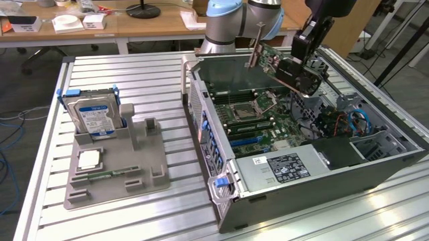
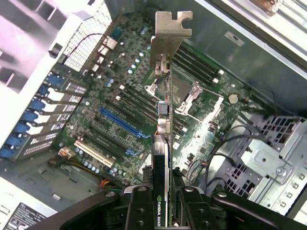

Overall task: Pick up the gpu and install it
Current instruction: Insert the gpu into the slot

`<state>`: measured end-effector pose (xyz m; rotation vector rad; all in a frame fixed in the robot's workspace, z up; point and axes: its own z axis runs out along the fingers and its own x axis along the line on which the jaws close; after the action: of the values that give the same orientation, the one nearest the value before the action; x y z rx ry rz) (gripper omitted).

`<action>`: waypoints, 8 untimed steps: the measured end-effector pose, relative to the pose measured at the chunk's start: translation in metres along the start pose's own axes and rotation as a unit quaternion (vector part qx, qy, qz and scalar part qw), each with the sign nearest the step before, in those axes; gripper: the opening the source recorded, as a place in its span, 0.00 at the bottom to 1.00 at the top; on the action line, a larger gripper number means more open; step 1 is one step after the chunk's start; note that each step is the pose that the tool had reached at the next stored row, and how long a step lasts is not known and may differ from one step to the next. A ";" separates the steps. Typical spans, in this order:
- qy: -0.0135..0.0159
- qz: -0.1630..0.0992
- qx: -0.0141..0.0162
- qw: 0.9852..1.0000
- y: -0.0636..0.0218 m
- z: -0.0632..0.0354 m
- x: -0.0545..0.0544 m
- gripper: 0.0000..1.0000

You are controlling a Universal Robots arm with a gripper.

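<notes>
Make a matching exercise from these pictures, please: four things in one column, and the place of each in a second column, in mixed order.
Things
1. gpu
2. hard drive
3. memory stick
4. motherboard

Places
A. lying flat in the grey holder
B. fixed inside the open computer case
C. held in the claw, above the case
D. standing upright in the grey holder

Pairs: 1-C, 2-D, 3-A, 4-B
</notes>
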<state>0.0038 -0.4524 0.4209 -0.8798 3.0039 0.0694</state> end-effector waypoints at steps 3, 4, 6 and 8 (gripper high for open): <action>0.001 -0.018 0.000 1.000 0.0000 0.0000 0.000 0.26; 0.001 -0.023 -0.001 1.000 0.0000 0.0000 0.000 0.26; 0.001 -0.035 -0.001 0.999 0.0000 0.0000 0.000 0.26; 0.002 -0.047 -0.001 0.999 0.0000 0.0000 0.000 0.26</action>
<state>0.0038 -0.4524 0.4209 -1.0209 2.9611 0.0702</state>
